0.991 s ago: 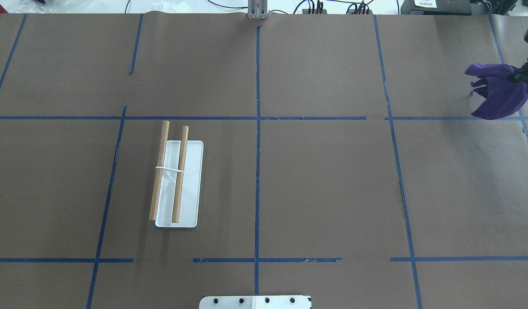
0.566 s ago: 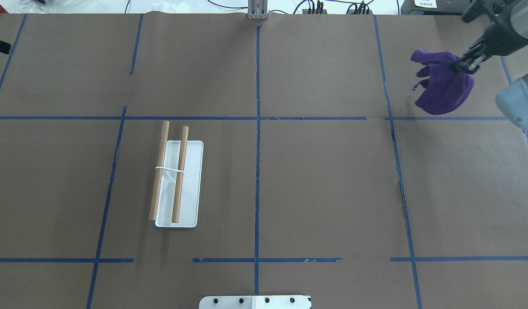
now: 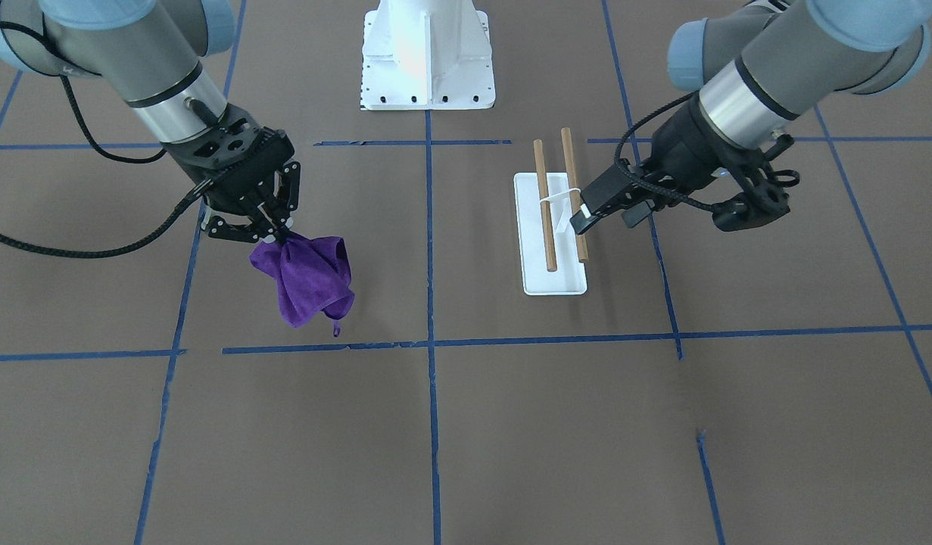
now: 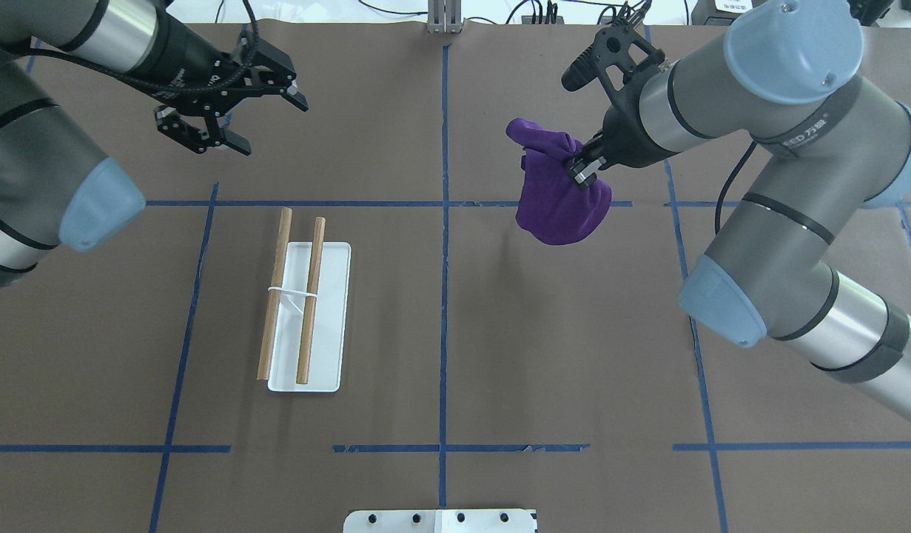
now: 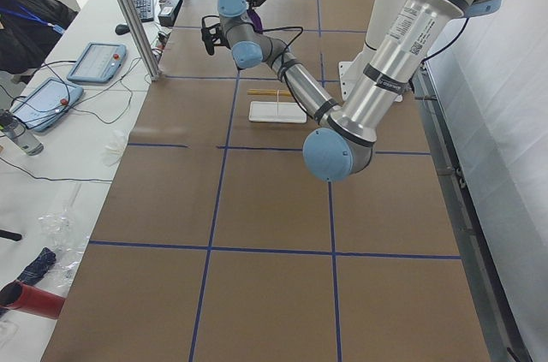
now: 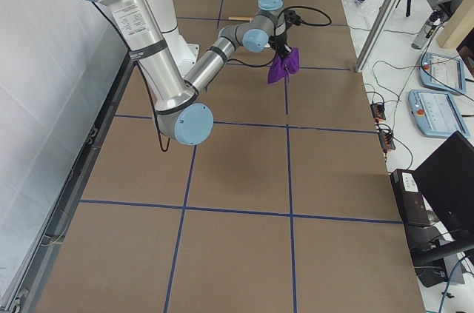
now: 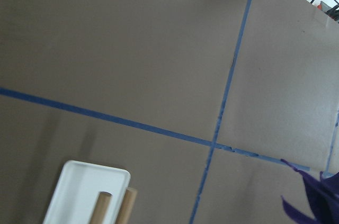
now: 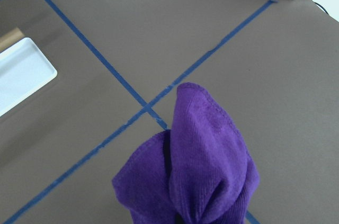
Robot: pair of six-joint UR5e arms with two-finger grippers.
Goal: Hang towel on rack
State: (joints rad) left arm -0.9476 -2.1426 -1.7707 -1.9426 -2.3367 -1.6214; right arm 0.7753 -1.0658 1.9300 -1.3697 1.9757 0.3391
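Note:
The rack has two wooden dowels (image 4: pixel 307 296) over a white base (image 4: pixel 329 326) and stands left of centre on the table. It also shows in the front view (image 3: pixel 545 219) and at the bottom edge of the left wrist view (image 7: pixel 114 208). My right gripper (image 4: pixel 582 169) is shut on a bunched purple towel (image 4: pixel 559 196) and holds it in the air right of the centre line; the towel hangs below it (image 3: pixel 307 280) (image 8: pixel 201 166). My left gripper (image 4: pixel 277 129) is open and empty, hovering beyond the rack's far end (image 3: pixel 606 219).
The white bolted robot pedestal (image 3: pixel 428 60) is at the robot's side of the table. A metal post (image 4: pixel 445 18) and cables sit at the far edge. Blue tape lines (image 4: pixel 444 296) grid the brown table cover.
My right gripper has carried the towel leftward from the far right edge to near the centre line. My left arm has come into view from the left, to beyond the rack.

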